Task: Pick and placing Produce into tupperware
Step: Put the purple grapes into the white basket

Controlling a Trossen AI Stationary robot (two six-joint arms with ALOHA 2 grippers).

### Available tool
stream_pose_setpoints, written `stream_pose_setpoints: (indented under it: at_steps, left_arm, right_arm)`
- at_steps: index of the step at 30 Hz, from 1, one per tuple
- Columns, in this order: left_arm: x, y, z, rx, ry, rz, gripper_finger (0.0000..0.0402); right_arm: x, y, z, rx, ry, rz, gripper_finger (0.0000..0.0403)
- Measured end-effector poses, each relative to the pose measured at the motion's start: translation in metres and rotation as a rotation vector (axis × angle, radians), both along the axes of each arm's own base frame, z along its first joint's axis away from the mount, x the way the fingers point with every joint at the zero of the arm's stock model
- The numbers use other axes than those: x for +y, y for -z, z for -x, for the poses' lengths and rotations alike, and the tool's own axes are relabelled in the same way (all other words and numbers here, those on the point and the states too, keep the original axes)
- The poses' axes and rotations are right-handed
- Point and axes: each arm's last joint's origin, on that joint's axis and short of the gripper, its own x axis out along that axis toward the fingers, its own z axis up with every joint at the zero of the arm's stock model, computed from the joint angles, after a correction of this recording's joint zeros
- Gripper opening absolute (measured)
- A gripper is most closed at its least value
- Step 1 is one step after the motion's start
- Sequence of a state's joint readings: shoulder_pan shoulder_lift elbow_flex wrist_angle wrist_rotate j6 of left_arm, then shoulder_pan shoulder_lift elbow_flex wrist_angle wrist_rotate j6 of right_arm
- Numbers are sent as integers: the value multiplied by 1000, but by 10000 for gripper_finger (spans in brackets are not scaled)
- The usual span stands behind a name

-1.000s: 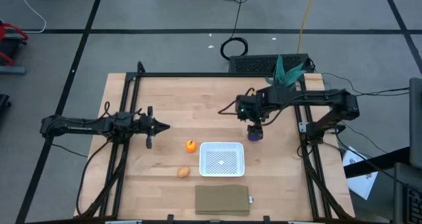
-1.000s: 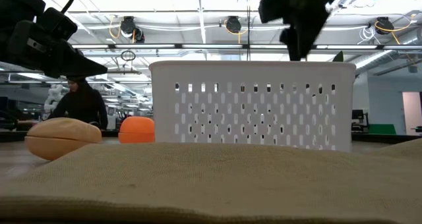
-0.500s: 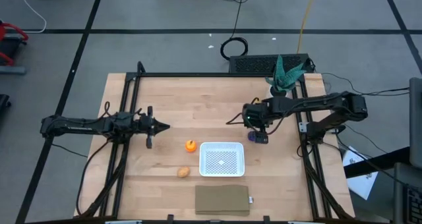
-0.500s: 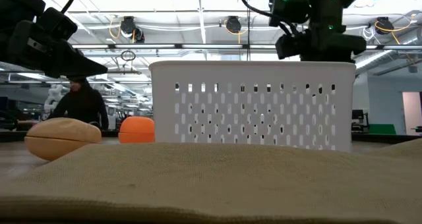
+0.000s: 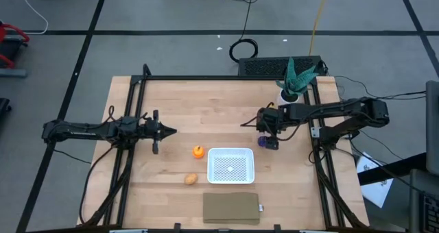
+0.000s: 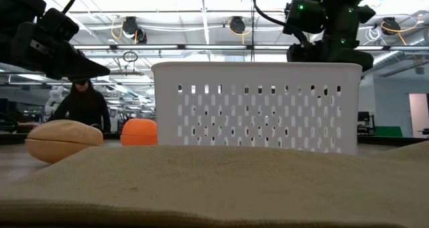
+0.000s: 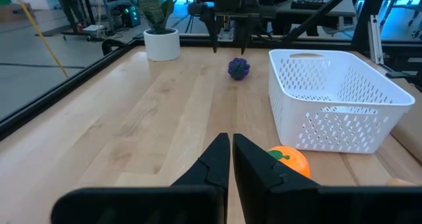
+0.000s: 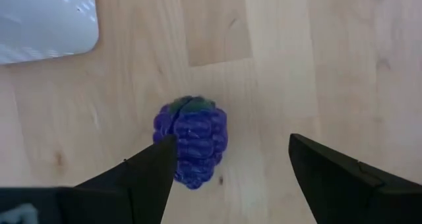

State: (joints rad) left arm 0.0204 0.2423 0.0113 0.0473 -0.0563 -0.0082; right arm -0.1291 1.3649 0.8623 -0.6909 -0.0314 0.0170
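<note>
The dark purple lumpy produce piece [image 8: 191, 142] lies on the table right of the white tupperware [image 5: 231, 166]. My right gripper [image 8: 231, 143] hangs open just above it, pointing steeply down, one finger over it and the other off to one side, without touching; from the left wrist view, the right gripper [image 7: 227, 43] stands clear over the purple piece [image 7: 239, 68]. The round orange piece [image 5: 198, 151] and the tan oval piece [image 5: 191, 179] lie on the wood left of the tupperware. My left gripper [image 5: 170, 131] waits shut at the table's left, pointing toward the orange piece [image 7: 290, 162].
A flat brown rectangle [image 5: 231, 207] lies near the front edge, just in front of the tupperware. A green potted plant [image 5: 293, 81] stands at the far right of the table. Black frame rails run along both sides. A person [image 6: 84, 106] sits in the room beyond.
My right gripper has come down toward the purple piece, drawing slightly toward the table's front edge and tipping a little, its fingers staying open. The produce pieces and the tupperware have not moved.
</note>
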Motion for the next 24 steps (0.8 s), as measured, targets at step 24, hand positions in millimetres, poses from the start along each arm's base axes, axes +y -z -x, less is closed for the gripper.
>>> stream_pose_setpoints:
  at_steps: [24]
  left_arm:
    - [0,0,0,2,1,0,24]
  right_arm:
    - [7,41,13,-58,49,-117,283]
